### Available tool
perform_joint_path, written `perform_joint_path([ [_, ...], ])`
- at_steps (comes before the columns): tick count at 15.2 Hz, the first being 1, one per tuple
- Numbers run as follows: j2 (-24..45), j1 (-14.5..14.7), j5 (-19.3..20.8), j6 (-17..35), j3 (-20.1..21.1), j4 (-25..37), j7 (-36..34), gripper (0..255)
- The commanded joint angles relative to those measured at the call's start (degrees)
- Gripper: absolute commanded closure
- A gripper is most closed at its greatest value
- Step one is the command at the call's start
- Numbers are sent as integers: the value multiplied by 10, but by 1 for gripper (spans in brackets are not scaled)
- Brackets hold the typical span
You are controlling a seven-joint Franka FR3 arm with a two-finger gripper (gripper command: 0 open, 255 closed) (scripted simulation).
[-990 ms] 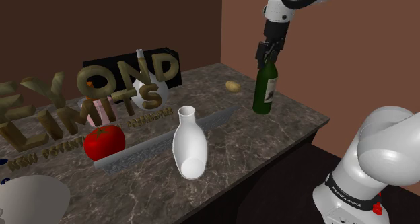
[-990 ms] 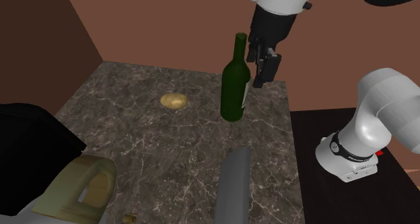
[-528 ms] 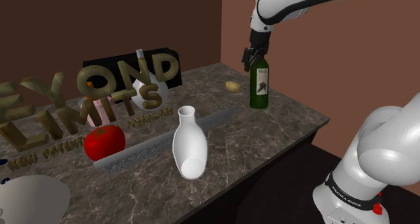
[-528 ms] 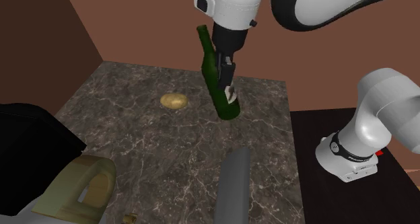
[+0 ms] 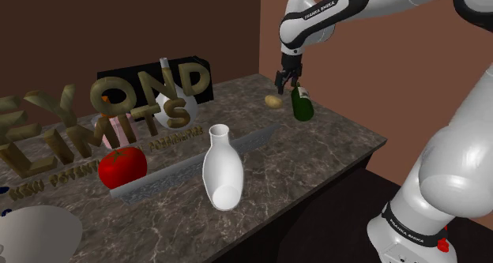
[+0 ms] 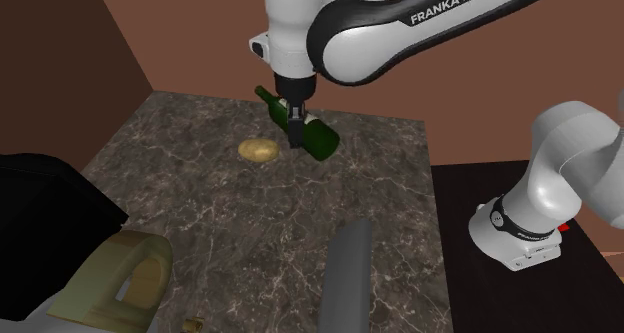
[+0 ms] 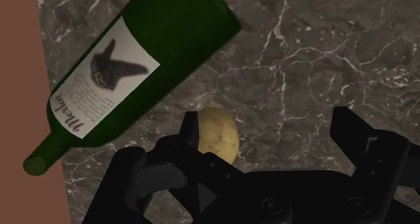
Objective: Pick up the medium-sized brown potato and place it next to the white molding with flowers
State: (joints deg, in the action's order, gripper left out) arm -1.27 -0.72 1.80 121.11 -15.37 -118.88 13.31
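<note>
The dark marbled bench (image 5: 335,145) carries a green bottle (image 6: 304,130), tipped far over. Just above the bottle hangs the black hand (image 7: 269,125), fingers spread, gripping nothing. The brown potato (image 7: 219,135) lies right beside the bottle, to the left of those fingers.

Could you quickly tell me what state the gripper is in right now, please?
Black two-finger gripper: open, holding nothing; the small tan oval potato sits to the left of its fingers, unclasped.
</note>
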Motion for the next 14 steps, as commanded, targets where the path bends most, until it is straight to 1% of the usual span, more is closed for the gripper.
perform_joint_path([
  [1,45,-4,-14,15,-5,26,16,0],
  [8,206,-32,-67,35,-4,153,65,0],
  [9,214,-34,-69,35,-3,161,66,0],
  [14,233,-37,-76,66,0,149,71,0],
])
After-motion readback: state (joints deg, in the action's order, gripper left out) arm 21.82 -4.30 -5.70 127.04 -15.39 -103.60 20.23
